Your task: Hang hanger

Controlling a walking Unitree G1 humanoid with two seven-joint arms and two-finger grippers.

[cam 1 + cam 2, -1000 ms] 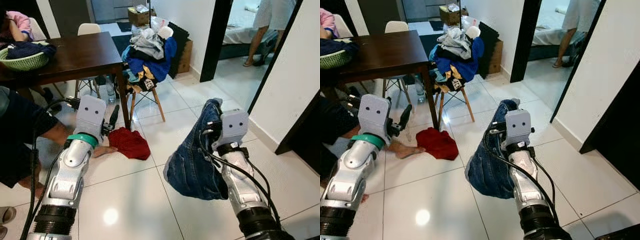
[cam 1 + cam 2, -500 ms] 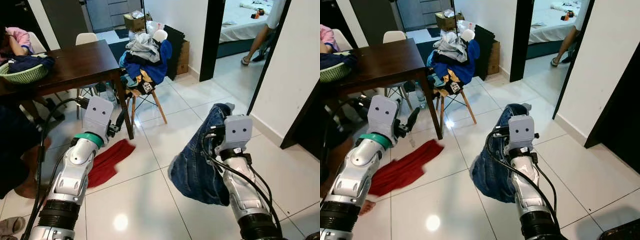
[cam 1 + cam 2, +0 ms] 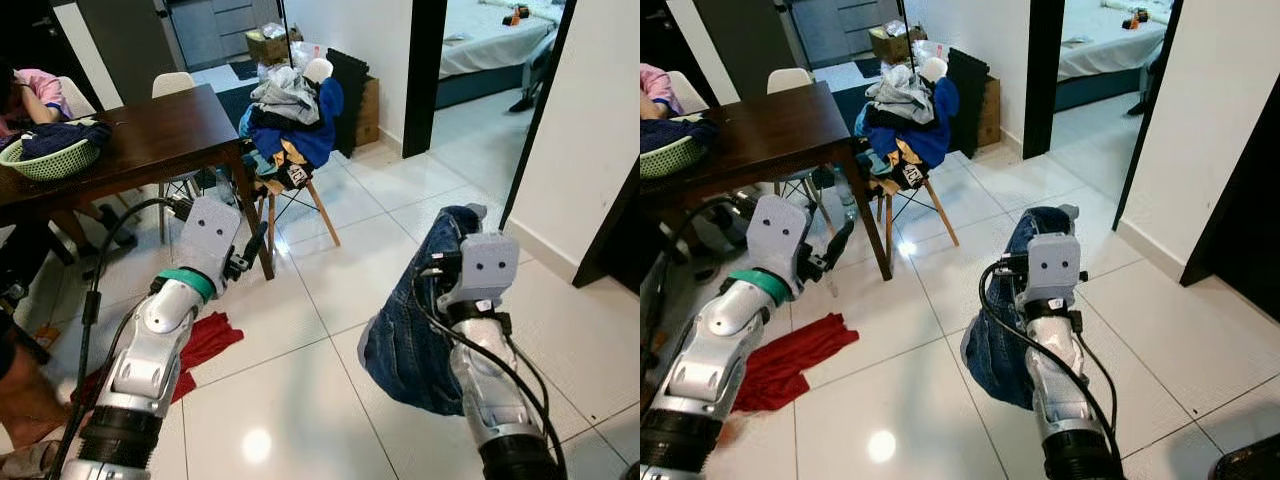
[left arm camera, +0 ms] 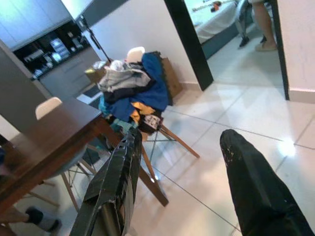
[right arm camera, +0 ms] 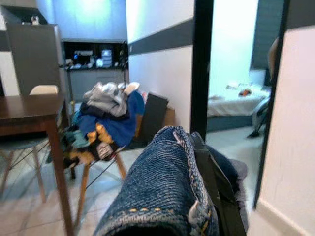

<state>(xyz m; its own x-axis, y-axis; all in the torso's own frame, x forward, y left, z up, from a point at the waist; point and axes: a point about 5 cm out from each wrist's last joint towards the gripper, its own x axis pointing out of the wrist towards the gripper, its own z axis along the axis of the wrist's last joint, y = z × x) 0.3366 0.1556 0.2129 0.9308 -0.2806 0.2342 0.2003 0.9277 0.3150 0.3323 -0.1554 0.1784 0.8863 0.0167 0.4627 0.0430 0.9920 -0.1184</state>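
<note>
Red cloth point(image 3: 190, 352) now flatter on the floor tiles and further left than half a second ago, beside the left arm. Right gripper point(image 5: 209, 187) raised in front, fingers clamped on blue jeans point(image 3: 415, 320) draped over and hanging beneath. Left gripper point(image 4: 182, 167) held up empty with fingers spread apart, aimed toward the clothes-piled chair point(image 3: 290, 120) by the dark table point(image 3: 150, 140).

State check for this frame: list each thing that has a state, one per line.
left gripper: open, holding nothing
right gripper: shut on the jeans
jeans: draped over the right gripper, hanging
red cloth: crumpled on the floor
chair: piled with clothes
green basket: on table, holding clothes
</note>
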